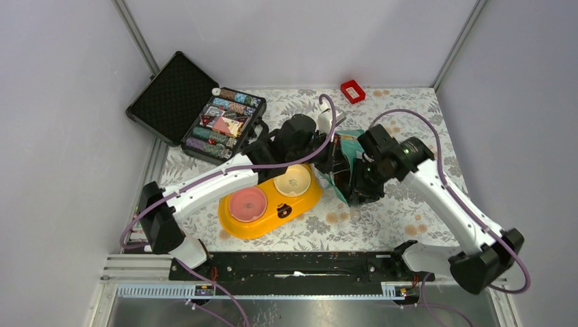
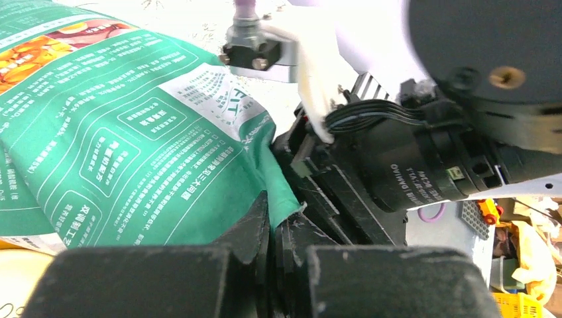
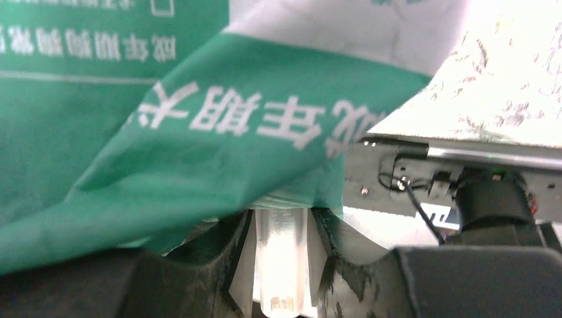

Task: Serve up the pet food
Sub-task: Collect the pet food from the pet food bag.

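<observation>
No pet food can be seen anywhere; I take it to be inside the pouch [image 1: 350,145], a teal-green and white bag covered in small white print, with an orange picture panel near one end. The pouch sits crumpled and tilted just beyond the right end of the yellow feeder [image 1: 300,208], close to its cream bowl [image 1: 292,180]. It is held by the left arm [image 1: 211,180].

The left jaws are pressed together on a folded green edge of the pouch. The right jaws stand partly spread around the clear handle of what appears to be a scoop, though the bag hides its other end.

The cream bowl and the pink bowl [image 1: 247,202] at the feeder's left end both look empty. By my reading no food has been served: the bag is in hand, and tipping kibble into a bowl is left to do. I cannot tell whether the bag's mouth is open.

Well behind the feeder's left end lies an open black case [image 1: 174,95] of coloured chips. Well behind its right end sits a small red box [image 1: 352,90] on the floral tabletop [image 1: 382,221].
</observation>
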